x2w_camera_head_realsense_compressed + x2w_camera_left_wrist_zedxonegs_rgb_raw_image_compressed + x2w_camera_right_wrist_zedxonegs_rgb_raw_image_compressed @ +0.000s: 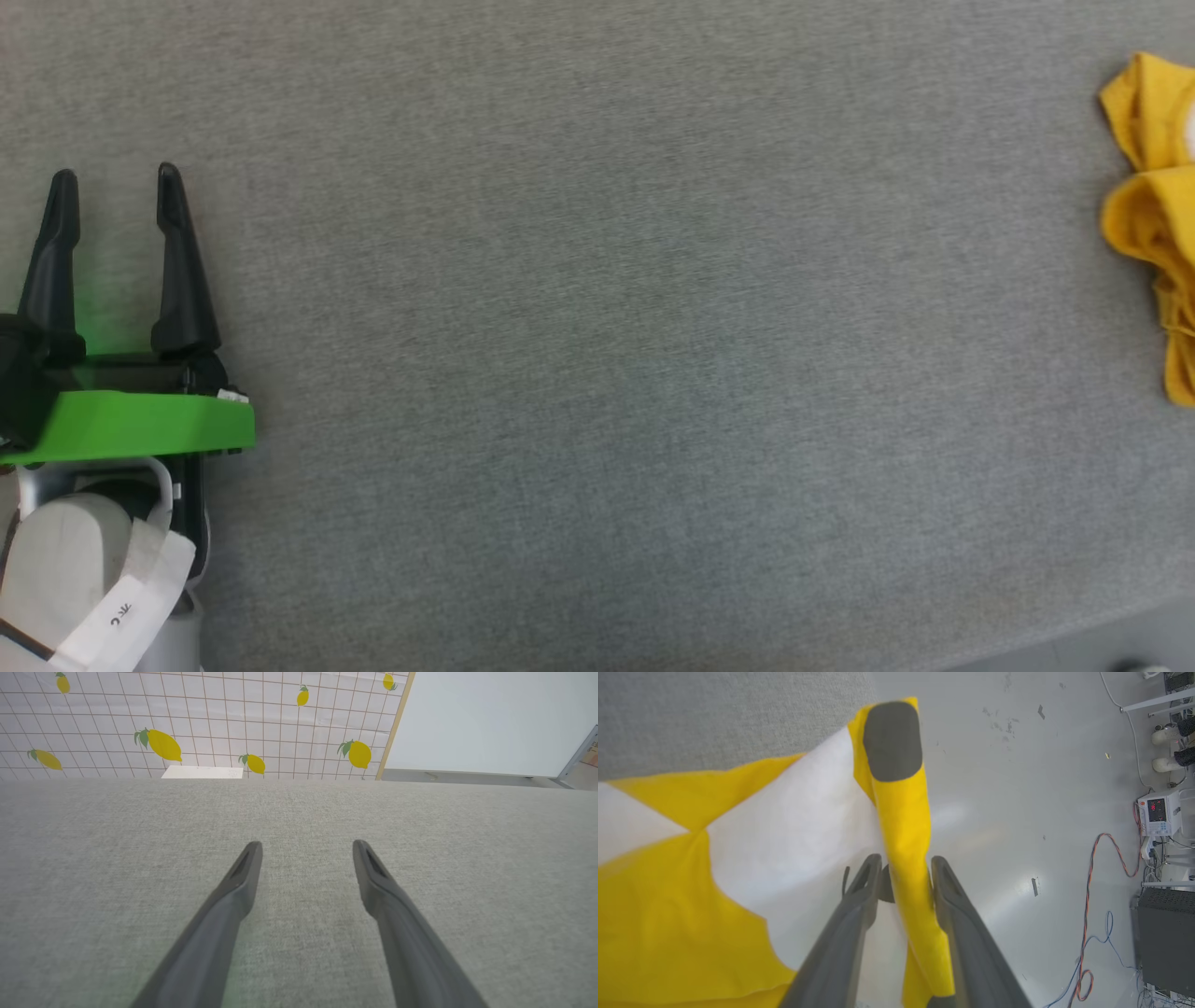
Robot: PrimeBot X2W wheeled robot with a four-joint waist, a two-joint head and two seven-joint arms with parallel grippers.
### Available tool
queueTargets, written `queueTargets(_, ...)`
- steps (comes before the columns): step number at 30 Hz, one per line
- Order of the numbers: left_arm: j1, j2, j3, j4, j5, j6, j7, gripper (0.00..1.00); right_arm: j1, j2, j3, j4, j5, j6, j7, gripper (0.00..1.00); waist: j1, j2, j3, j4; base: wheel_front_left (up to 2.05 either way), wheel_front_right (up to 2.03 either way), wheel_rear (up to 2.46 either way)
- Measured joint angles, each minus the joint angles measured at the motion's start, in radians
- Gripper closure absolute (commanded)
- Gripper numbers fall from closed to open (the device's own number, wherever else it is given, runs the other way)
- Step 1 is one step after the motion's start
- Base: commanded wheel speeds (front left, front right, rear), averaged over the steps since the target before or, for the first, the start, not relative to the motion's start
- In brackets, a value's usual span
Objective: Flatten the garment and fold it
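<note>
You're looking at a grey, felt-like tabletop (597, 373), bare across most of its width. On it lies the garment (1153, 215), bunched in yellow folds at the far right of the head view, with a sliver of white showing.

Garment (1153, 215) on table (597, 373) at far rt edge, left hand (116, 175) over lower left, well apart.

— Where do you have the garment (1150, 215)?
— Bunched in loose folds on the grey surface (597, 373), cut off by my head view's right edge.
— Colours?
— Mustard yellow with broad white patches. In my right wrist view, one narrow yellow fold rises, bearing a dark grey oval.
</note>
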Motion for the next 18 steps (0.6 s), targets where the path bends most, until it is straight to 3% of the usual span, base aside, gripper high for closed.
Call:
queueTargets(6,0.021,-0.001,0.006,0.019,-0.002,0.013,-0.01,0.0,-0.027,0.012,-0.017,-0.013,-0.063,0.0,-0.041,0.0,0.0,0.0,-0.023,0.02,0.0,0.0,0.0)
queueTargets(11,0.069,-0.016,0.018,0.058,-0.013,0.025,-0.038,0.0,-0.085,0.021,0.053,-0.098,-0.026,0.0,-0.134,0.0,0.0,0.0,-0.091,0.029,0.0,0.0,0.0)
queueTargets(18,0.122,-0.04,0.043,0.106,-0.037,0.037,-0.063,0.0,-0.143,0.156,0.177,-0.21,0.067,0.0,-0.305,0.0,-0.0002,0.0,-0.227,0.031,0.0,0.0,0.0)
